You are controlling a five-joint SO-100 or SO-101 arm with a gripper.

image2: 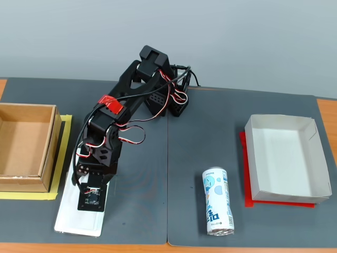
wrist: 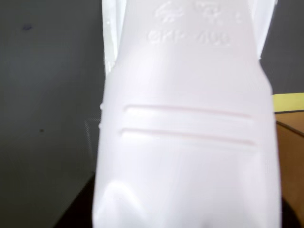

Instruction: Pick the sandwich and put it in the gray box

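The sandwich [image2: 73, 220] is a flat white plastic pack lying on the dark mat at the lower left of the fixed view. My gripper [image2: 90, 203] is lowered onto its upper part and covers it. In the wrist view the sandwich [wrist: 185, 142] fills the middle of the frame, very close, with two embossed ridges across it; dark fingers show at the bottom on both sides of it. I cannot tell whether the jaws are closed on the pack. The gray box [image2: 254, 163], a shallow pale tray, sits empty at the far right of the fixed view.
A deeper brown cardboard box [image2: 48, 150] stands on yellow tape [image2: 64, 153] just left of the arm; its edge [wrist: 290, 156] shows in the wrist view. A blue-and-white drink can [image2: 217, 201] lies between the arm and the tray. Red sheet [image2: 245, 179] sticks out under the tray.
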